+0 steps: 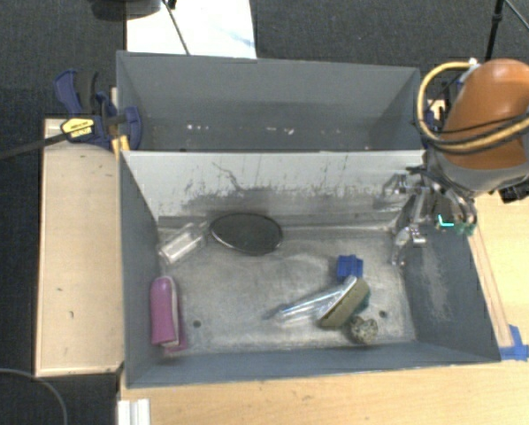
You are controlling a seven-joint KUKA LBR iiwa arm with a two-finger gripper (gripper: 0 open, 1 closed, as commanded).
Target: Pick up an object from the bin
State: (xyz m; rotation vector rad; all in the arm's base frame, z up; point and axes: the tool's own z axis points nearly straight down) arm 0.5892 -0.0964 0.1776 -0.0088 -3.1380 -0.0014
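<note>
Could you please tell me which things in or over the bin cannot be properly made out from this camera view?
Camera view:
- Small blue block: its lower end is hidden by the olive-green curved piece in front.
- Small speckled round thing beside it: too small to identify.
- Clear plastic piece, far left: see-through, outline lost against the grey metal bin.
- Arm behind the gripper: cut off by the right edge.

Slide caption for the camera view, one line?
Gripper poised by the grey bin's right wall, near a blue block, olive brush and speckled ball; dark oval disc and pink bottle farther left.
</note>
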